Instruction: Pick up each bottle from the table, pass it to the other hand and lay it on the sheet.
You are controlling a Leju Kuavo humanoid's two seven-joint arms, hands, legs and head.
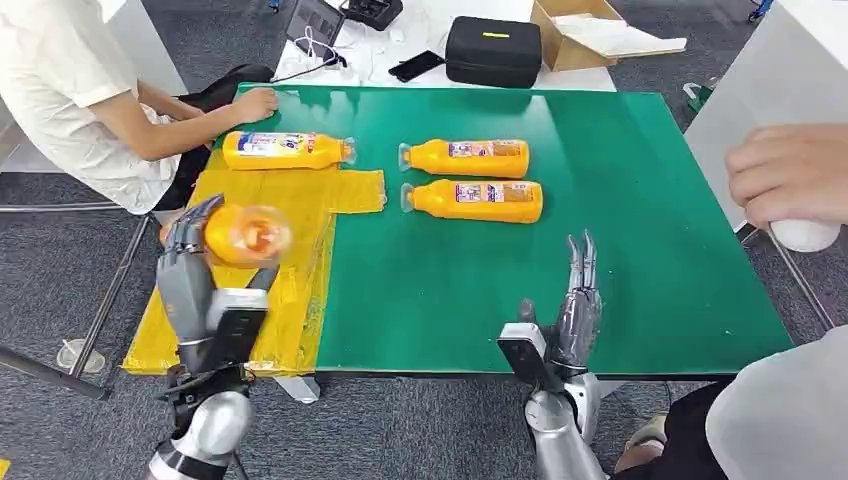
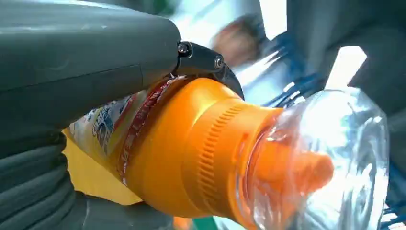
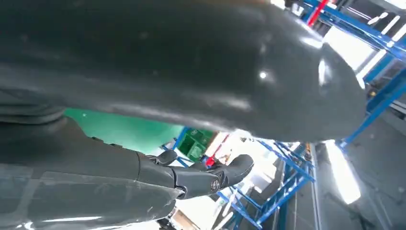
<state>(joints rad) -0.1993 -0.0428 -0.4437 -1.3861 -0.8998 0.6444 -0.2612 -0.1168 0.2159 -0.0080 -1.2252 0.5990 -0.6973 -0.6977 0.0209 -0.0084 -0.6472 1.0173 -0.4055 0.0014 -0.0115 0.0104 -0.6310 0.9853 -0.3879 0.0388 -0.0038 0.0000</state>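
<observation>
Gripping an orange bottle (image 1: 246, 235) in its left hand (image 1: 190, 262), the robot holds it above the yellow sheet (image 1: 290, 260) at the left side of the green table (image 1: 620, 200). The left wrist view shows that bottle close up, its cap end wrapped in clear plastic and the hand's fingers closed round its body. The right hand (image 1: 575, 305) stands near the table's front edge with fingers straight and apart, holding nothing. 1 bottle (image 1: 285, 150) lies on its side at the sheet's far end, though whether it rests fully on the sheet cannot be told. 2 more bottles (image 1: 465, 157) lie side by side on the bare green near the table's middle, just right of the sheet. A seated person rests a hand (image 1: 250, 103) on the far left corner of the table, and another person's hand (image 1: 790, 175) holds something white at the right edge. Judging from this, the task is partly done: 1 bottle looks placed, the held 1 seems past its handover and ready to be laid down, and the 2 on the green are left to pick up, pass across and lay on the sheet.
</observation>
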